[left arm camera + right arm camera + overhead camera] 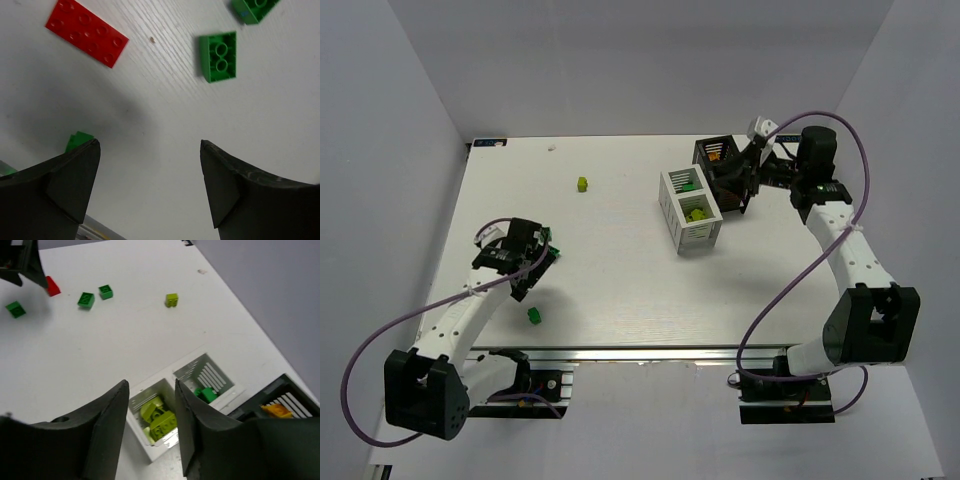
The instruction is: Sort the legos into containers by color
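The left hand [150, 185] hangs released, jaws wide, low over the counter [620, 290]. Ahead of it lie a flat red lego [86, 32] and a green lego [218, 56], both untouched. A lone lime lego [582, 184] sits well apart, toward the far side.

The right hand [150, 425] hovers above the bins, jaws parted with nothing between them. The white bin [700, 238] holds lime legos [157, 420] in one compartment and a green piece [205, 394] in the other. Just beside it, the black bin [260, 394] holds an orange lego [275, 411].

A small strip [490, 141] at the counter's far left corner is too small to read.
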Controlling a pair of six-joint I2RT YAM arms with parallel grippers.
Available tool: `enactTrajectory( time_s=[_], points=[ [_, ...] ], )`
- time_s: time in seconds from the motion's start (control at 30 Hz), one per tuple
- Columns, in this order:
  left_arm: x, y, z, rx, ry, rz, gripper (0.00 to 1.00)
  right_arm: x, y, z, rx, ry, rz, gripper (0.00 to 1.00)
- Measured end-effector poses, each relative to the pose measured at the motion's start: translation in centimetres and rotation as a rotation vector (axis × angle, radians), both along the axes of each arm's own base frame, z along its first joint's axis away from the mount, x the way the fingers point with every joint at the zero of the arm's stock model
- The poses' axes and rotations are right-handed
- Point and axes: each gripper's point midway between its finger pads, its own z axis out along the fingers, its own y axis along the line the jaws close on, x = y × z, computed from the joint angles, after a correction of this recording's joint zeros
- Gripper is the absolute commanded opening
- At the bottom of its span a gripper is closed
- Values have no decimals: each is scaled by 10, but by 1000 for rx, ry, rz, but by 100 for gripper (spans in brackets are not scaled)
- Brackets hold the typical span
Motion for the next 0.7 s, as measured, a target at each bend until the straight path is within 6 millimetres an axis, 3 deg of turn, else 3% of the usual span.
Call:
enactTrajectory(
  time_s=[0.23,0.43,0.7],
  points=[
    [1,45,-13,5,56,198,92,-24,2,-37,6,130,38,66],
    [0,78,-41,2,170,344,93,-35,2,-32,12,117,51,71],
    [16,100,-48,-22,143,442,91,-44,3,-33,16,118,61,72]
  ],
)
